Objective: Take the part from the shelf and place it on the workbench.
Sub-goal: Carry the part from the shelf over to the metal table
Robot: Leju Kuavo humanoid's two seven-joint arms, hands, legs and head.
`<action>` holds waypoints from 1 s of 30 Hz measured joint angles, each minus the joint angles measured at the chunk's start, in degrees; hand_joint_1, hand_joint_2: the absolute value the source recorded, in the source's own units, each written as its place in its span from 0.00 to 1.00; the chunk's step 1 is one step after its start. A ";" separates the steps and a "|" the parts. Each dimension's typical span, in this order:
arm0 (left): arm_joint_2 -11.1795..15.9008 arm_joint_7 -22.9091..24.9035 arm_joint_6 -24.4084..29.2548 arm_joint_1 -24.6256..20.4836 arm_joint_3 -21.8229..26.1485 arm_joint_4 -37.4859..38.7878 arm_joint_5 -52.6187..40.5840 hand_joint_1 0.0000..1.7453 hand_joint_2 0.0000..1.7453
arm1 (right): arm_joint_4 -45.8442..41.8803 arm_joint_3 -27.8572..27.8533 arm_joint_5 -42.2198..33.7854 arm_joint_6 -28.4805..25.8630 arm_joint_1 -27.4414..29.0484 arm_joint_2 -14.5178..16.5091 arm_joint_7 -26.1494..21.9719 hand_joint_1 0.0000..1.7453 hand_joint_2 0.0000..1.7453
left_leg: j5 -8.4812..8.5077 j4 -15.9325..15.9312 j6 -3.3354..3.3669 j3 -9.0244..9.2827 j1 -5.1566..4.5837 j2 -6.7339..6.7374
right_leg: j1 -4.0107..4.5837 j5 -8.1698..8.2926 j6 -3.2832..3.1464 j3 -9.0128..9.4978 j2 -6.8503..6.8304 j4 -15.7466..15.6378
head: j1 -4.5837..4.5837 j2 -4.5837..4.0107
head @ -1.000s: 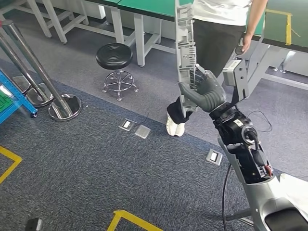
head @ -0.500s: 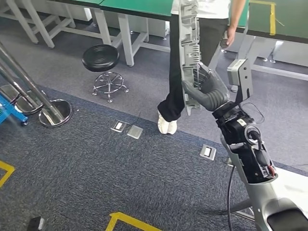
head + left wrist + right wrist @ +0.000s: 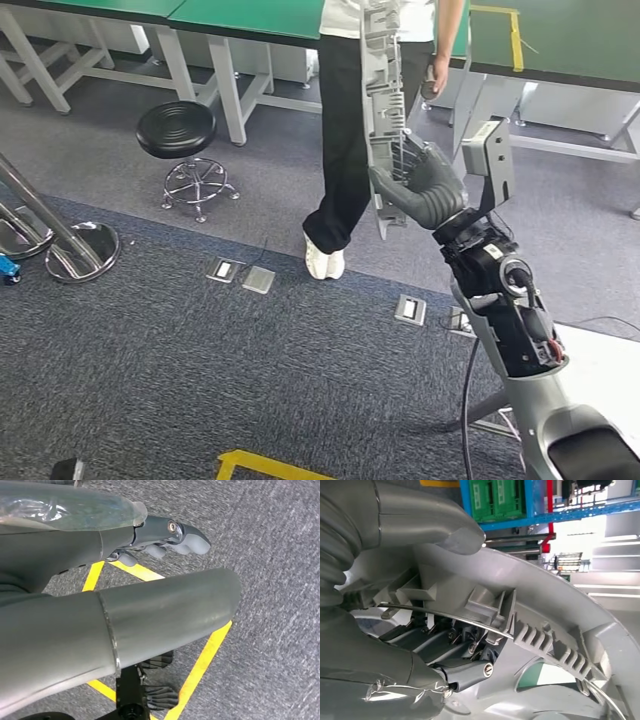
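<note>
**newb_q:** One part (image 3: 383, 95), right? Where's it sitting?

**kuavo_fan:** Yep, long grey ribbed plastic piece, standing nearly upright, up around 12 o'clock in the head view. The right hand (image 3: 420, 185) has its thumb and fingers wrapped round the lower end (the right wrist view shows the dark fingers (image 3: 433, 642) tucked inside the part's ribs). It's off the green bench (image 3: 249, 15), which runs along the far edge.

**newb_q:** And the left hand (image 3: 166, 535)?

**kuavo_fan:** Hanging over the carpet and yellow floor tape (image 3: 200, 667), fingers lying close together, nothing in it that I can see, though I can't tell if it's properly closed. A person (image 3: 343, 130) in dark trousers stands just behind the part, and a black stool (image 3: 176, 130) is at 10 o'clock.
</note>
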 joint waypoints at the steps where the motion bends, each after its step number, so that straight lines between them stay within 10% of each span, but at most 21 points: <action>1: -0.01 -0.02 0.00 0.03 0.00 0.01 0.00 0.00 0.00 | 0.00 0.00 0.15 0.01 0.00 0.00 0.01 1.00 1.00 | -0.01 0.00 0.14 0.02 -0.03 0.31 | -0.03 -2.09 0.18 -1.75 -0.69 4.08 | 0.30 0.00; 4: -0.03 -0.02 0.00 0.18 0.00 0.01 0.00 0.00 0.00 | 0.05 0.02 0.49 0.01 0.22 0.00 0.10 1.00 1.00 | -0.07 0.05 0.18 0.03 -0.05 1.25 | -0.36 -4.55 0.68 -5.10 -1.20 11.89 | 0.84 0.00; 9: -0.10 -0.02 -0.01 0.18 0.00 -0.01 0.00 0.00 0.00 | 0.06 -0.03 0.50 -0.09 0.15 0.00 0.16 1.00 1.00 | -0.63 0.59 -0.80 0.17 -0.31 2.49 | -0.27 2.40 0.43 2.96 -3.80 -4.21 | 1.90 0.00; 13: -0.04 -0.03 -0.02 0.23 0.00 0.00 -0.01 0.00 0.00 | 0.00 -0.05 0.44 -0.22 0.16 0.00 0.18 1.00 1.00 | -1.07 0.97 -1.71 -0.13 -0.46 3.39 | 0.08 2.58 -0.87 3.02 -3.06 -5.38 | 1.30 0.00; 19: -0.10 -0.05 0.00 0.45 0.00 0.02 -0.02 0.00 0.00 | -0.07 -0.03 0.44 -0.26 -0.01 0.00 0.19 1.00 1.00 | -8.67 18.22 -2.42 -8.46 -0.12 0.65 | 0.09 2.95 -2.02 3.08 -0.93 -5.71 | -0.44 0.00; 24: -0.05 -0.08 0.00 0.33 0.00 0.00 -0.02 0.00 0.00 | -0.07 -0.04 0.42 -0.26 -0.20 0.01 0.22 1.00 1.00 | -0.74 3.32 -1.38 -1.76 -0.18 -1.18 | 0.21 3.01 -1.81 3.09 1.23 -5.65 | -0.83 0.00; 30: -0.05 -0.10 -0.05 -0.07 0.00 0.01 -0.20 0.00 0.00 | -0.10 -0.62 0.34 -0.44 -1.12 -0.04 0.16 1.00 1.00 | 0.10 0.03 -0.21 -0.27 -0.13 -0.32 | 0.01 1.52 -0.20 1.70 1.00 -3.35 | -0.51 0.00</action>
